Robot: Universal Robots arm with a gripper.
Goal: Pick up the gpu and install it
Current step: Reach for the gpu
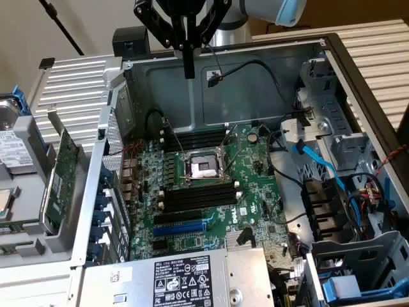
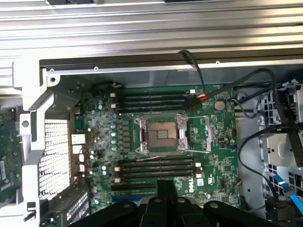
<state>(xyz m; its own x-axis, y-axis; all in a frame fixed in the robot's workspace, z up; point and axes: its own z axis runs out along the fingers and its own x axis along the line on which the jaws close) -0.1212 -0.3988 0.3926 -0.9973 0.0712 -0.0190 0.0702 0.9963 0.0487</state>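
Leftmost in the exterior view, a hard drive [image 1: 13,157] carries a white printed label too small to read. Just beside it, the gpu [image 1: 62,176] stands on edge, tilted, in a grey holder [image 1: 57,240] outside the computer case [image 1: 255,70]; only its green circuit face can be made out. Inside the open case, the power supply [image 1: 239,265] at the near edge bears a black label [image 1: 182,281] with white text and certification marks, not legible. Above the case interior hangs the pincer [image 1: 188,70], clenched with its fingers pressed together and grasping nothing, well apart from the gpu. Below it lies the motherboard [image 1: 255,173], which holds a metal-framed CPU socket [image 1: 203,167] with empty black memory slots on both sides. The word DELL [image 2: 187,185] is printed in white on the board near the socket. Toward the exterior view's right, a blue cable [image 1: 319,166] runs across the grey drive bays [image 1: 358,249].
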